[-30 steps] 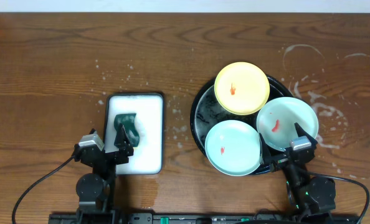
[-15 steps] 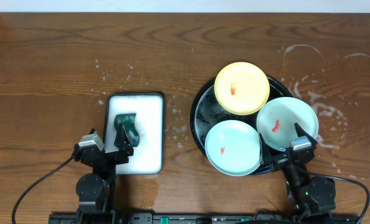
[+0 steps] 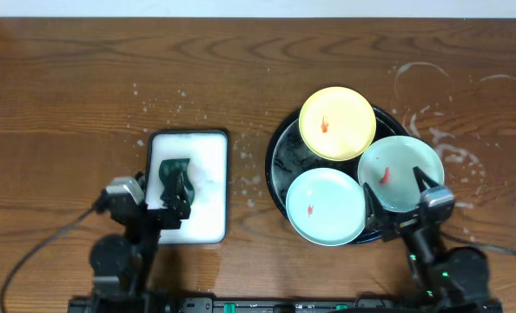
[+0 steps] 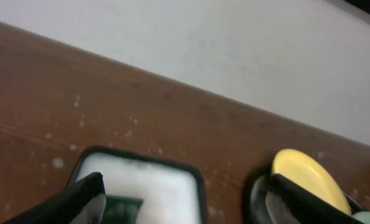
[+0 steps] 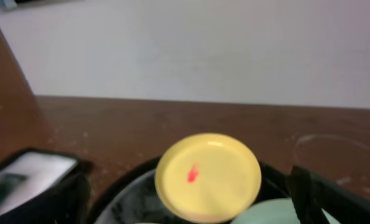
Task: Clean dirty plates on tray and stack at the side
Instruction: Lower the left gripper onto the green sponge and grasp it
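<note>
Three plates lie on the black tray (image 3: 278, 163): a yellow plate (image 3: 337, 123) at the back, a mint plate (image 3: 325, 206) at the front and a second mint plate (image 3: 400, 173) at the right. Each carries a small red smear. My right gripper (image 3: 395, 193) is open and empty, high above the tray's near right edge, over the right mint plate's front rim. Its wrist view shows the yellow plate (image 5: 208, 176) and the tray (image 5: 132, 196) ahead. My left gripper (image 3: 158, 189) is open and empty over the near end of the white sponge tray (image 3: 201, 169).
A dark green sponge (image 3: 175, 176) lies on the white sponge tray, just ahead of my left gripper; the left wrist view shows it (image 4: 123, 208) between my fingers. White dried rings and specks mark the wooden table (image 3: 432, 83) at the back right.
Both arms have shifted a little: the left gripper has crept forward over the sponge tray towards the sponge, the right one forward and slightly right at the tray's edge. The plates have not moved.
</note>
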Controlling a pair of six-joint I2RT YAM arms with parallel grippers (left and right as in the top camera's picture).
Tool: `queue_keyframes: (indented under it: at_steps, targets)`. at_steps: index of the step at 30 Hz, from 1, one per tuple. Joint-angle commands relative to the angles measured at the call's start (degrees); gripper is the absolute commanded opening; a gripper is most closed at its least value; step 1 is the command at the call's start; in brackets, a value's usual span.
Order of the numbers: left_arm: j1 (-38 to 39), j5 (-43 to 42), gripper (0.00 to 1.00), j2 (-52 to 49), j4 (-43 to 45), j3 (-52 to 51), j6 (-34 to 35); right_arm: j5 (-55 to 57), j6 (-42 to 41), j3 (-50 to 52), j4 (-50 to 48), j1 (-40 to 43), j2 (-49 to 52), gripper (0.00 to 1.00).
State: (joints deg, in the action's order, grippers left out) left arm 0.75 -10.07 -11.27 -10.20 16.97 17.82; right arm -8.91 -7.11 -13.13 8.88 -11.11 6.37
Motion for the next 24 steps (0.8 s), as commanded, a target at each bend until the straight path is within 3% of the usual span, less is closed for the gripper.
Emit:
queue_keyframes:
  at_steps: [1,7,11,16,20,24]
  targets:
    - [-0.31,-1.36,0.84,-12.41,-7.74,15.02,-0.26,-1.73,-2.71,-13.77,7.06,-0.22,9.79,0.99]
    - [-0.31,-1.46,0.84,-36.41,-30.03,38.64,-0.39,-4.07,-2.69,-38.66,29.0,-0.22,35.95,0.99]
    - [-0.31,-0.9,0.84,-47.17,-37.55,45.83,-0.39,-3.98,-1.36,-51.95,39.74,-0.22,51.06,0.99]
    - [-0.33,-0.68,0.84,-54.14,-41.55,45.79,0.0,-6.67,-0.98,-57.44,41.7,-0.22,61.33,0.99]
    - [-0.31,6.19,0.84,-59.93,-44.61,45.0,-0.37,-8.11,-1.01,-57.59,41.07,-0.22,64.83,0.99]
    - [-0.31,11.13,0.77,-68.67,-44.28,42.21,-0.42,-8.07,-0.98,-57.57,41.0,-0.22,65.53,0.99]
